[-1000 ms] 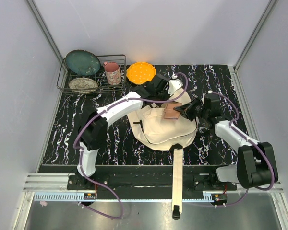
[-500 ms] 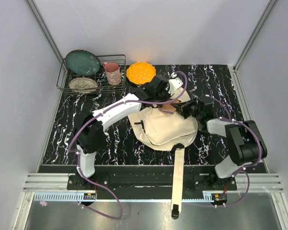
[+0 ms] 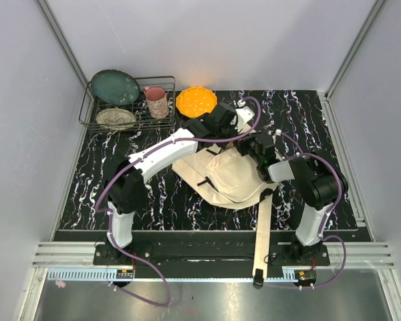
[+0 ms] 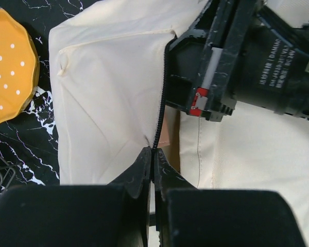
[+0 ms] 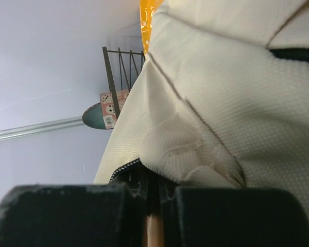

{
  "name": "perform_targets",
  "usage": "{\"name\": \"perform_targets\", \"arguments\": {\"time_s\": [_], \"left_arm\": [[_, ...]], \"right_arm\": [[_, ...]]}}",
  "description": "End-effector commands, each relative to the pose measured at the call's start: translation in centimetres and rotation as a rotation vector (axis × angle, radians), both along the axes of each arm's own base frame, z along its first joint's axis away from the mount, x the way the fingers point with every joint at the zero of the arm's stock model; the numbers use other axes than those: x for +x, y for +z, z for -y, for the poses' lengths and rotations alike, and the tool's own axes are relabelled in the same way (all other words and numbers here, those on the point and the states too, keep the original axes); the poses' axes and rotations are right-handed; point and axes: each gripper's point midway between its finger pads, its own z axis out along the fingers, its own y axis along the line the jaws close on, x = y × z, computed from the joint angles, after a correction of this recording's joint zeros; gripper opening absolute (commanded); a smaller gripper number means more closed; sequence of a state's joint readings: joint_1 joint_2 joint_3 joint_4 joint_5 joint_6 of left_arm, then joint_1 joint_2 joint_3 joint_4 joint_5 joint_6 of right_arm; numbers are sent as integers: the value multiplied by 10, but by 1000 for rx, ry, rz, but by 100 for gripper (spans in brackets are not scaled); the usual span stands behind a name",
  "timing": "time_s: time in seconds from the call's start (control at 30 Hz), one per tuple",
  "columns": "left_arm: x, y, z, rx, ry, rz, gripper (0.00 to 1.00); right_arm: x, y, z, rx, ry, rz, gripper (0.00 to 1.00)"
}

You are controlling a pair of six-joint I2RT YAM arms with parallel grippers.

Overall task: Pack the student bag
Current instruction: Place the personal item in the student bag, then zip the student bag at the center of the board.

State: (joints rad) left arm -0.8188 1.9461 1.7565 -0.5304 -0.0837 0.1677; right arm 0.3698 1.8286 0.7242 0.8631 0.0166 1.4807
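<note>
The bag (image 3: 220,180) was found lying flat at the middle of the table (image 3: 107,187), its long strap (image 3: 260,234) trailing over the near edge, and both arms were brought together over its far right corner. In the left wrist view the left gripper (image 4: 152,162) was seen with its jaws together, pinched on the bag's cloth at the end of the dark zip (image 4: 159,103), so that the slit was drawn up and held slightly agape. In its own view the right gripper (image 5: 152,198) was seen pushed in against the cloth, jaws closed, and a thin tan item (image 5: 152,231) appeared to be nipped between them, though too little of it was shown for it to be named. The step in hand was judged to be the loading of that item through the zip opening, with the mouth held by the left arm. How deep the item lay could not be told. For the next move, the item would have to be pushed well inside before the right jaws were parted, and the right gripper drawn straight back out along the slit so that cloth or zip teeth were not snagged; the left pinch would best be kept until the opening was cleared.
</note>
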Motion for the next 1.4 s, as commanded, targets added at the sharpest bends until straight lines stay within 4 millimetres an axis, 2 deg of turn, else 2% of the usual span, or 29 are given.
{"name": "perform_targets", "arguments": {"time_s": [0.0,0.03,0.07,0.1,0.17,0.2,0.27,0.3,0.4,0.53,0.57,0.6,0.63,0.67,0.7,0.77,0.83,0.87,0.9,0.93,0.97,1.0,1.03,1.07,1.1,1.13,1.17,1.3,1.37], "left_arm": [[0,61,18,-122,-37,93,0],[-1,58,19,-122,-39,84,0],[-1,53,19,-116,-34,73,0],[0,51,18,-110,-30,68,0],[2,49,15,-102,-8,73,0],[3,48,13,-101,4,75,0],[7,51,12,-117,25,78,2],[9,50,10,-119,36,73,6],[10,49,11,-134,49,66,9],[13,48,8,-144,82,60,30],[12,49,8,-146,83,60,50],[12,48,7,-146,85,58,62],[12,47,4,-143,98,57,74],[11,52,1,-154,110,62,92],[9,46,-5,-144,125,51,99],[6,48,-18,-174,179,49,99],[11,47,-35,-262,259,-13,99],[6,39,-46,-288,285,-58,99],[15,36,-67,-327,341,-91,99],[13,37,-65,-424,346,-149,99],[1,21,-79,-448,365,-196,99],[4,15,-94,-494,404,-219,99],[0,30,-93,-601,398,-234,99],[-10,6,-101,-595,422,-281,99],[-11,3,-106,-608,437,-286,99],[-14,3,-110,-617,459,-284,99],[-21,-9,-115,-604,476,-305,99],[-33,-26,-118,-624,504,-346,99],[-37,-36,-114,-635,512,-396,99]], "right_arm": [[27,27,-1,-3,-47,106,15],[28,28,-3,-23,-33,100,20],[22,21,-7,-61,4,81,31],[17,26,-9,-70,24,95,41],[0,8,-5,-157,61,41,58],[-6,19,-3,-187,71,62,64],[-22,5,0,-281,124,12,73],[-27,16,1,-298,137,34,74],[-44,20,6,-355,174,34,76],[-69,14,18,-417,189,-31,72],[-76,10,24,-449,187,-47,71],[-81,23,27,-455,182,-18,70],[-89,19,32,-468,180,-29,66],[-95,16,41,-514,168,-45,64],[-98,32,46,-531,152,-6,63],[-104,41,55,-618,158,26,58],[-103,68,58,-697,173,109,56],[-105,75,54,-725,214,141,52],[-103,82,50,-750,247,185,52],[-105,96,35,-768,343,258,52],[-107,98,26,-781,415,281,49],[-105,84,15,-794,504,266,48],[-103,99,4,-805,577,309,45],[-105,91,0,-809,637,278,44],[-102,86,-8,-803,683,287,44],[-101,96,-16,-807,733,349,43],[-100,95,-18,-812,750,339,43],[-93,105,-34,-854,847,418,43],[-97,94,-39,-869,932,386,42]]}}
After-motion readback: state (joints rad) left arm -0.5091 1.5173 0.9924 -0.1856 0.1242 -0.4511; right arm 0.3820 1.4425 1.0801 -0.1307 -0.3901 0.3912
